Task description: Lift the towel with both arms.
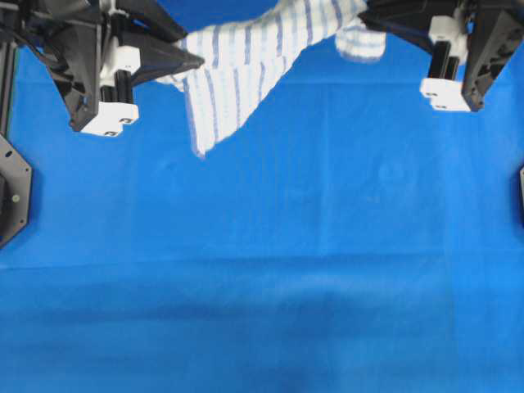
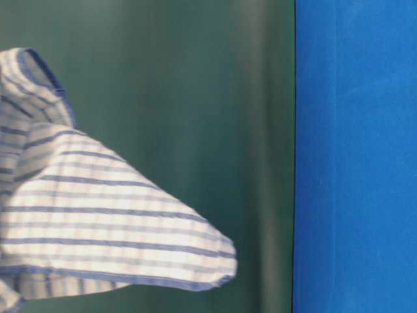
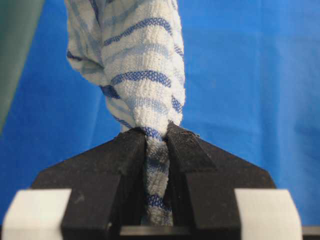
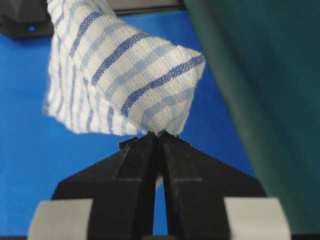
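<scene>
The white towel with blue-grey stripes hangs in the air between my two arms at the top of the overhead view, one corner drooping down. My left gripper is shut on its left end; in the left wrist view a bunched fold of towel is pinched between the black fingers. My right gripper is shut on the other end; in the right wrist view the towel fans out from the closed tips. The table-level view shows the towel lifted, filling its left side.
The blue table covering lies flat below. A black mount sits at the left edge and another at the right edge. A dark green wall stands beside the right gripper.
</scene>
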Motion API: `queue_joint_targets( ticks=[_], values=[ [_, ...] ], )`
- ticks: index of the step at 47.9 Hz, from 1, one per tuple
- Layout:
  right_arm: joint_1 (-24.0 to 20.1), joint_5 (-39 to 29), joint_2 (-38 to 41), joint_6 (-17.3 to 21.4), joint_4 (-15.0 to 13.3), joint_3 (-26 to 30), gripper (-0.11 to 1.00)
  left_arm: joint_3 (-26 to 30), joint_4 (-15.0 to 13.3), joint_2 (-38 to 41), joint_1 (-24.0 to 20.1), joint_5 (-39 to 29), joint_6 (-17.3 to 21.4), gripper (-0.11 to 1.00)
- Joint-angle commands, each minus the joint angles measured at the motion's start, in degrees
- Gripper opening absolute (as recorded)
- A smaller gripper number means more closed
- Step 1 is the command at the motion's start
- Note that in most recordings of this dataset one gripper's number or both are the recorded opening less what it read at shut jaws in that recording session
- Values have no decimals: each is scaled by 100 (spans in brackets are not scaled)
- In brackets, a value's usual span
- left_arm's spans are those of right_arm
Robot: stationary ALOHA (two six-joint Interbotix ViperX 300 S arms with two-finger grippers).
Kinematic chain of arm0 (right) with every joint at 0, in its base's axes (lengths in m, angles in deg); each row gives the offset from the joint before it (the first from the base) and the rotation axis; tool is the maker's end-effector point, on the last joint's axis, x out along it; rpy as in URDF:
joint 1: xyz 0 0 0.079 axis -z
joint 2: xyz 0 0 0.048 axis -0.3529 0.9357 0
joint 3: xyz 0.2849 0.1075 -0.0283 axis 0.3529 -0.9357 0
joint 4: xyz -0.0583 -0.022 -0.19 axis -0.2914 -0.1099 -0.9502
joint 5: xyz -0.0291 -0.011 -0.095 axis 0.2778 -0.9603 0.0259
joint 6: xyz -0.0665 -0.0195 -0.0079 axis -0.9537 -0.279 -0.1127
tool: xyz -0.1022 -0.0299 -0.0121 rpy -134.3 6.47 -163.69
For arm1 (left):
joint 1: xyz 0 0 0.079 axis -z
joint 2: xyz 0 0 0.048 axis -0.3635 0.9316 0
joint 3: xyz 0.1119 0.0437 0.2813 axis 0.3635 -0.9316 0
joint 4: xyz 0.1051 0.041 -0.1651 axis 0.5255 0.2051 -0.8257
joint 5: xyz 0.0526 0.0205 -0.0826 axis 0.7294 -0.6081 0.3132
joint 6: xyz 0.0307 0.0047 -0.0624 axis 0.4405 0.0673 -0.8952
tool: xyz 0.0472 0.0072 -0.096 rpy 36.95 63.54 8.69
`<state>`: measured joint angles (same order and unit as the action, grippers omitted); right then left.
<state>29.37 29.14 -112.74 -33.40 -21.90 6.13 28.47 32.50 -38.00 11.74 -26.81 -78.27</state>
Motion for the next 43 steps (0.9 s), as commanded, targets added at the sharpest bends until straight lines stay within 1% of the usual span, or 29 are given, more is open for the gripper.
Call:
queue_joint_targets(
  ticks=[1,5,14,29,31,32,37,38,39,42,43],
  values=[
    [-53,-44,-70,-18,-9,220,3,272,26,18,0,-70,0,8],
    [-79,-62,-70,-18,-18,220,3,281,44,53,0,-62,44,8],
    [-70,-105,-70,-35,-18,211,3,316,44,88,0,18,281,8],
    [-79,-79,-88,-220,-9,202,4,281,35,62,9,193,290,9],
    [-79,-79,-88,-202,-9,202,5,272,35,62,53,220,272,16],
    [-79,-79,-88,-202,-9,202,9,272,35,62,70,229,264,22],
    [-79,-70,-105,-193,-18,193,43,264,35,53,176,290,264,53],
    [-79,-62,-105,-193,-18,202,49,255,35,53,185,299,264,61],
    [-79,-62,-97,-193,-18,193,55,255,35,44,202,299,264,67],
    [-79,-70,-105,-193,-9,193,67,246,35,44,202,308,264,83],
    [-79,-70,-114,-193,-18,193,69,255,35,44,211,308,264,87]
  ],
)
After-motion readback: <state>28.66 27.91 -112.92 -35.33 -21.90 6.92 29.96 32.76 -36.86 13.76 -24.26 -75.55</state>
